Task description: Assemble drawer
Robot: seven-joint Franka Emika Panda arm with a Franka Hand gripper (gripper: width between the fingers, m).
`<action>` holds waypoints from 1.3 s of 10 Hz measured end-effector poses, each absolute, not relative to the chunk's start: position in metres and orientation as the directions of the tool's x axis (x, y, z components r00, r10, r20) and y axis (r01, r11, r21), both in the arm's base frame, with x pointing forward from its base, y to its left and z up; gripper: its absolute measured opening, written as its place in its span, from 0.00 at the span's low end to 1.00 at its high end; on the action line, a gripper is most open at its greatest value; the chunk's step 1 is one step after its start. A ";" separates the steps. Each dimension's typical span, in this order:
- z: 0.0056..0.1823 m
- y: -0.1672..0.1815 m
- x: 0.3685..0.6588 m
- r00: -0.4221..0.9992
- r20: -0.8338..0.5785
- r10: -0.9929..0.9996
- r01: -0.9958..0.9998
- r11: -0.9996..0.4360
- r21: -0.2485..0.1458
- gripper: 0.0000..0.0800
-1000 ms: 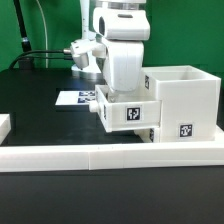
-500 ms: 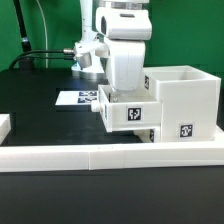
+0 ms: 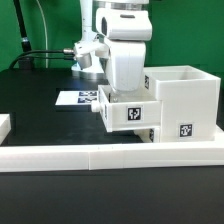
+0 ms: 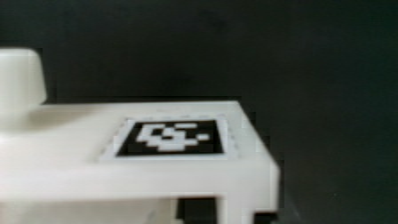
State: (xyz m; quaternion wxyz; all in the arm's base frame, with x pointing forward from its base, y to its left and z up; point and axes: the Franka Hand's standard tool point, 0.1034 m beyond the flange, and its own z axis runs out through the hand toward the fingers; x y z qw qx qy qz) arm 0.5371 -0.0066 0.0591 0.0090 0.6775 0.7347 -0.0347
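While gripper [image 3: 128, 92] hangs over tray [image 3: 128, 112], you see tray directly below jaws, touching housing [image 3: 183, 101] on exterior view's right. Jaw state: nearly closed. Next move turns on tray sliding sideways into housing.

- The robot arm [image 3: 122, 20] is glossy white, with rounded cylindrical joints stacked over a blocky, flat-faced wrist housing; a silver band circles it near the top
- a grey metallic fitting [image 3: 82, 47] juts sideways; a black cable [image 3: 40, 56] trails from it
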 end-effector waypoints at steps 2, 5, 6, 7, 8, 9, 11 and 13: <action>0.059 -0.007 0.539 -0.079 -0.058 0.995 0.997 0.078 -0.020 0.06; 0.058 -0.008 0.538 -0.084 -0.057 0.995 0.996 0.082 -0.022 0.06; 0.057 -0.010 0.538 -0.079 -0.056 0.995 0.997 0.078 -0.019 0.06; 0.057 -0.010 0.538 -0.079 -0.056 0.995 0.997 0.078 -0.019 0.06; 0.057 -0.010 0.538 -0.078 -0.056 0.995 0.997 0.077 -0.019 0.06; 0.057 -0.009 0.537 -0.084 -0.057 0.995 0.996 0.083 -0.019 0.06; 0.058 -0.008 0.535 -0.101 -0.064 0.993 0.995 0.100 -0.022 0.06; 0.057 -0.008 0.535 -0.099 -0.064 0.993 0.995 0.098 -0.022 0.06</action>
